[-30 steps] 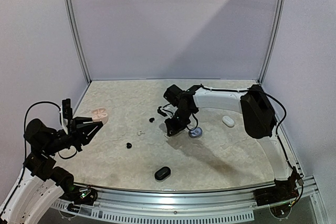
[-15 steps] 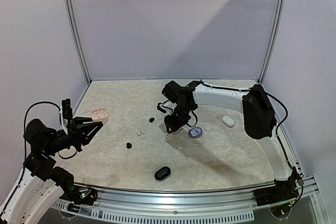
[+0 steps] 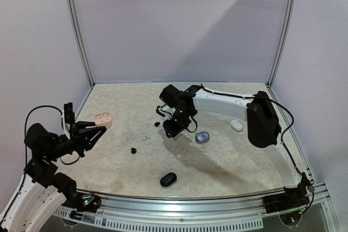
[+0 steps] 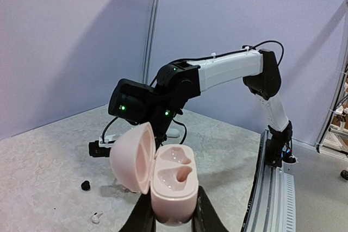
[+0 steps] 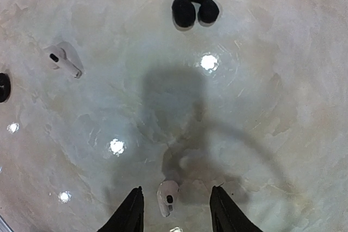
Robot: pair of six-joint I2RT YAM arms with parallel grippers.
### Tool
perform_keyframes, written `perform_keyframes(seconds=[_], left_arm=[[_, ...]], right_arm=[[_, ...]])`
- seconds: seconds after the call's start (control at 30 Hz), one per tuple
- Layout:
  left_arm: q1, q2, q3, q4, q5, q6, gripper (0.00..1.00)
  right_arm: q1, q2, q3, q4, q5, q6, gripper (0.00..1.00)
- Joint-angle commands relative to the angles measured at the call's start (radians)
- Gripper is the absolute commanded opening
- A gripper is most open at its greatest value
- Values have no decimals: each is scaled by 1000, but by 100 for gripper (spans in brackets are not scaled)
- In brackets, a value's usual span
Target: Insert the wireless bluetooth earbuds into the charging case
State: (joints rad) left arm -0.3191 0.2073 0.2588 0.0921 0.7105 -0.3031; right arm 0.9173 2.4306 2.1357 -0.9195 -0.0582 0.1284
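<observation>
My left gripper (image 4: 173, 217) is shut on the base of a pink charging case (image 4: 173, 184), held above the table at the left (image 3: 103, 118). Its lid stands open and both wells are empty. My right gripper (image 5: 176, 213) is open, pointing down at mid-table (image 3: 173, 129). One white earbud (image 5: 167, 198) lies on the table between its fingers, touching neither. Another white earbud (image 5: 63, 60) and a black one (image 5: 194, 9) lie farther off. In the top view a white earbud (image 3: 145, 137) and two black ones (image 3: 157, 124) (image 3: 133, 150) lie left of the right gripper.
A grey case (image 3: 202, 137) sits just right of the right gripper, a white case (image 3: 236, 125) farther right, and a black case (image 3: 168, 179) near the front edge. The right arm's dark elbow (image 3: 261, 118) hangs over the right side.
My right gripper has moved left, away from the grey case, and its jaws have widened. The left arm and the pink case have not moved.
</observation>
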Motion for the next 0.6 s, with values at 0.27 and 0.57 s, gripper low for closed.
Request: perform_keyframes(seconds=[0.27, 0.57], left_arm=[[12, -15, -1, 9, 8, 10, 0], [13, -19, -1, 8, 8, 11, 0]], right_arm=[[26, 70, 29, -4, 4, 25, 24], [27, 64, 31, -16, -4, 42, 9]])
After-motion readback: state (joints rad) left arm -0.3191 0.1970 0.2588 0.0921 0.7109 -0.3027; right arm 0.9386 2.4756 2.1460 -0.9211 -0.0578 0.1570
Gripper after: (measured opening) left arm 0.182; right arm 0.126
